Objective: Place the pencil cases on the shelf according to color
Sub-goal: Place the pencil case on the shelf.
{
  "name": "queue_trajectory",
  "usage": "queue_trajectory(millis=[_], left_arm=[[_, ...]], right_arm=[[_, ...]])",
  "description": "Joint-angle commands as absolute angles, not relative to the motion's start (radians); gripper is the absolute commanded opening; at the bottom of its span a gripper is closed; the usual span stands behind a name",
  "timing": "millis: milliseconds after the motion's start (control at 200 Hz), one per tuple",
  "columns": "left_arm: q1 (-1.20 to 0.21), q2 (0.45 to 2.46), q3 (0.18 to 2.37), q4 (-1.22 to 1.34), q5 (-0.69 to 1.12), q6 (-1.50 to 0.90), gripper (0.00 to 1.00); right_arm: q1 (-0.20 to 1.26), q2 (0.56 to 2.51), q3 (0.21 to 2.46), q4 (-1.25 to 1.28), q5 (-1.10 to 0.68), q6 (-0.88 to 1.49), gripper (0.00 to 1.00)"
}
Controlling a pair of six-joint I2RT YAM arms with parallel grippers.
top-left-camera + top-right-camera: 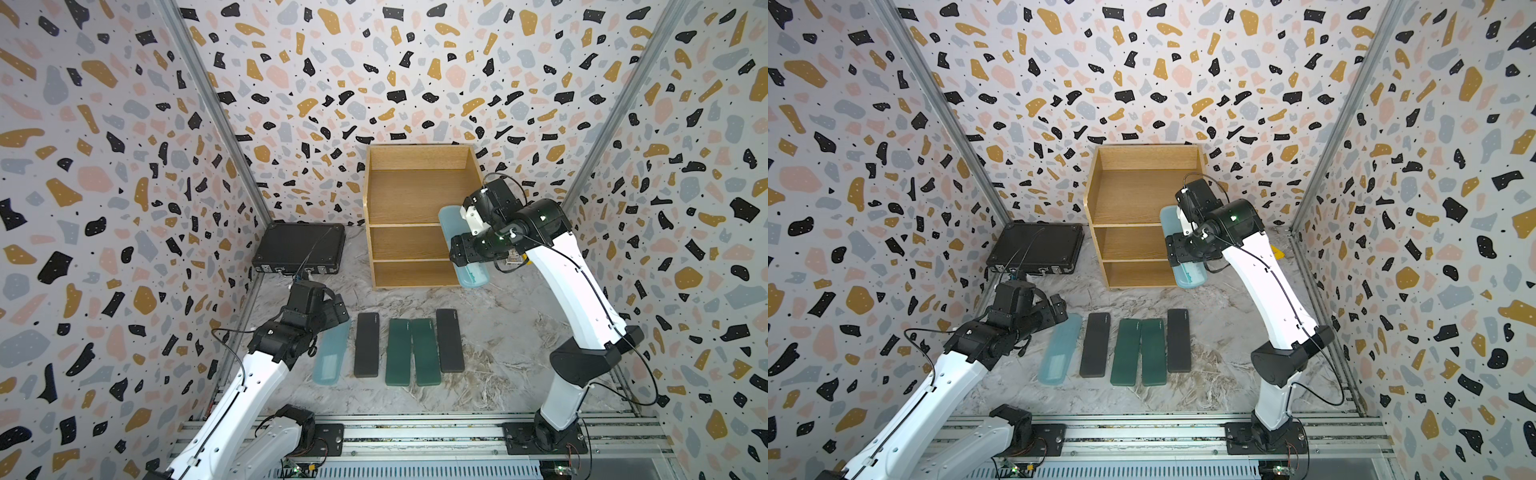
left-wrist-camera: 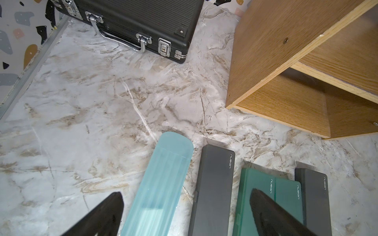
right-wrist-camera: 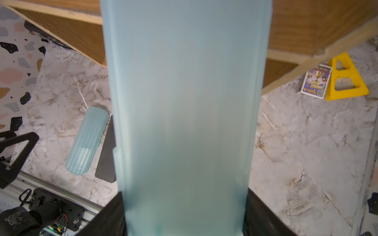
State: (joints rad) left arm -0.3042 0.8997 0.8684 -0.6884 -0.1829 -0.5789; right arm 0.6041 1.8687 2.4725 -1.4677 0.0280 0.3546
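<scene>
Shelf (image 1: 409, 195) stands at back of table (image 1: 498, 332), mid. Briefcase (image 1: 299, 247) lies just L of it. 5 pencil cases (image 1: 399, 353) lie side by side in a row in front of shelf. 6th case (image 1: 471, 276) is up off table at shelf's front R edge, in R gripper (image 1: 463, 251). L gripper (image 1: 340, 309) hangs over far end of L-most case (image 1: 330, 357).

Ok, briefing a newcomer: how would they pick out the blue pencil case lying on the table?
Find the wooden shelf, then the row of five cases on the table before it. It is the light blue case at the end by the left gripper: translucent, unlike the black case beside it.
</scene>
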Motion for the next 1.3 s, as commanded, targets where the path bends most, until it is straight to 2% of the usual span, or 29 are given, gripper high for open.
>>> queue_trajectory(millis=[0, 320, 666, 1296], left_arm=[[-0.308, 0.898, 0.905, -0.691, -0.183, -0.555, 1.00], [-0.308, 0.918, 0.890, -0.647, -0.171, -0.551, 1.00], [-0.307, 0.971, 0.869, -0.596, -0.163, -0.536, 1.00], [-0.308, 1.066, 0.849, -0.490, -0.126, -0.552, 1.00]], right_arm=[[0.590, 1.896, 2.581, -1.540, 0.017, 0.337, 0.34], [0.531, 1.973, 2.682, -1.431, 0.020, 0.305, 0.34], [0.514, 1.955, 2.681, -1.140, -0.003, 0.289, 0.34], [0.486, 2.117, 2.680, -0.879, 0.089, 0.234, 0.35]])
